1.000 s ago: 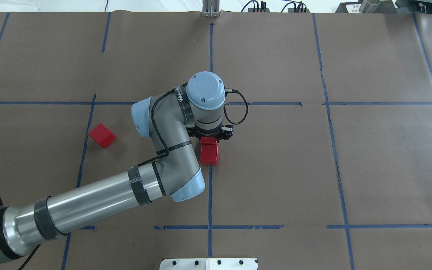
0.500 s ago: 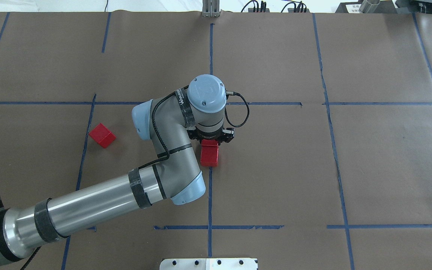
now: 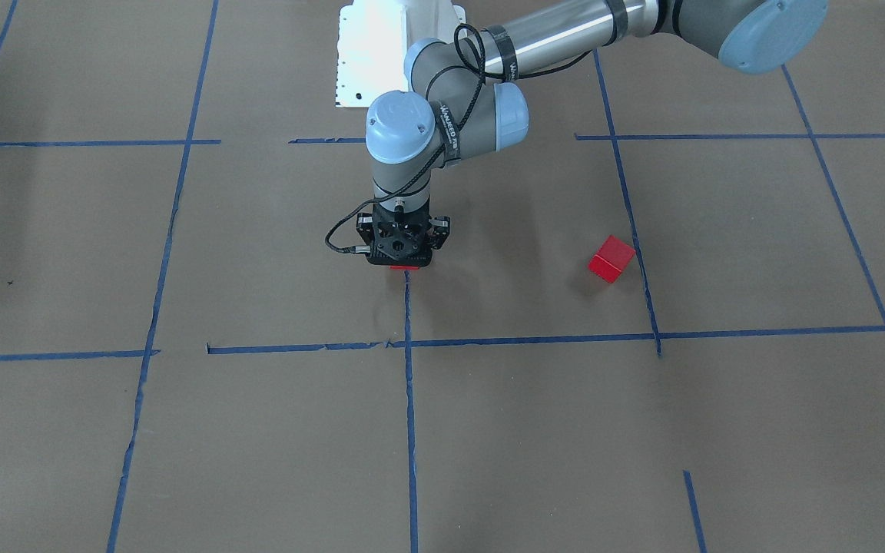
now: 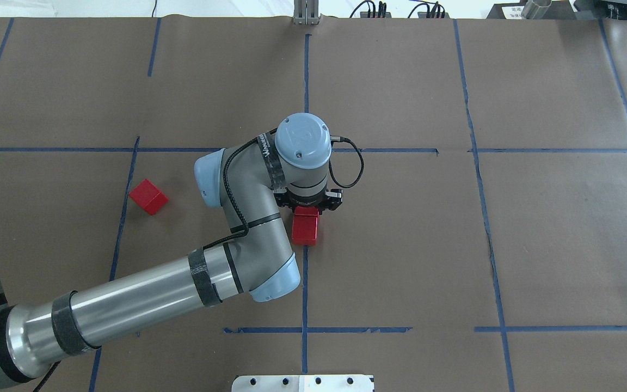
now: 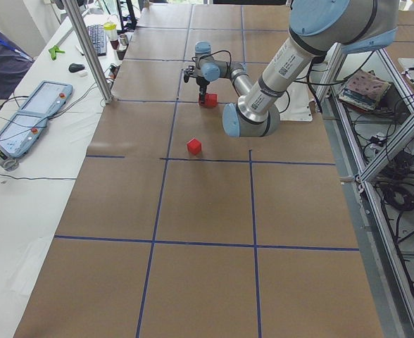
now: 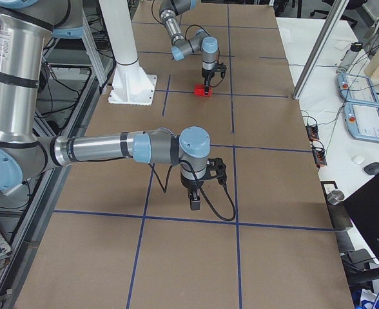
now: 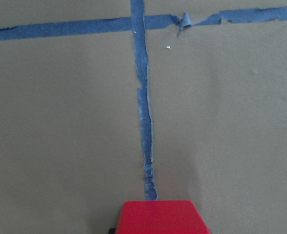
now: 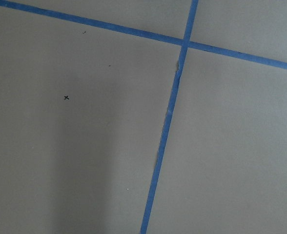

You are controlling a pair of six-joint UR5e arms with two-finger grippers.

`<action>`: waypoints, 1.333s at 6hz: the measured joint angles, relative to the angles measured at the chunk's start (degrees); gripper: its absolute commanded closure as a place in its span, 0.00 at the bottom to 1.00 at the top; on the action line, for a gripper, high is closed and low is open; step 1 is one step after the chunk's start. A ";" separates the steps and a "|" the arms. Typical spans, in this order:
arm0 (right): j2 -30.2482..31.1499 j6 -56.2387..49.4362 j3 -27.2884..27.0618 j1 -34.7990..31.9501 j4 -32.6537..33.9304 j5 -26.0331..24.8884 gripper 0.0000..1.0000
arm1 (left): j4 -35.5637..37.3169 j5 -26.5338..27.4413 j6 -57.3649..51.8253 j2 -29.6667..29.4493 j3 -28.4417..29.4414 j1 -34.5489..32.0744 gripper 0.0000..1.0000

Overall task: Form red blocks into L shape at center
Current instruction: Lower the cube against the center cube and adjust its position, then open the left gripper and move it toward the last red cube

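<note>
At center tape line (image 4: 305, 283): left fingers (image 3: 412, 259) closed on red block (image 4: 305, 231)
9 o'clock: lone red block (image 4: 148, 197)
Right fingers (image 6: 194, 202): empty; open or closed, cannot tell

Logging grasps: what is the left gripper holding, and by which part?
A red block, seemingly pinched across opposite sides; the contact itself is hidden.

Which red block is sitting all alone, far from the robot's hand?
The lone red block by the blue tape line on the robot's left side, turned crooked. The other red blocks sit at the center, by the left gripper.
</note>
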State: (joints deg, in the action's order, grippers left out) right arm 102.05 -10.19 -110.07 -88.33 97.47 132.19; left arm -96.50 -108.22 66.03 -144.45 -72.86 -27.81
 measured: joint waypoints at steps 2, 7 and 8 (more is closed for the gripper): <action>-0.01 0.00 0.08 0.00 0.00 0.00 0.00 | -0.15 -0.04 -0.25 0.14 -0.06 0.03 0.00; 0.00 0.08 0.18 0.00 0.00 0.00 0.00 | 0.72 -1.69 -4.65 3.19 -7.13 -3.14 0.00; 0.00 0.11 0.24 0.00 0.03 0.00 0.00 | 1.61 -4.46 -9.49 6.66 -10.86 -5.92 0.00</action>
State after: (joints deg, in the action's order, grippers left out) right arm 102.04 -10.08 -109.83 -88.33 97.50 132.19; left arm -94.90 -112.68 56.54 -137.79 -83.73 -33.73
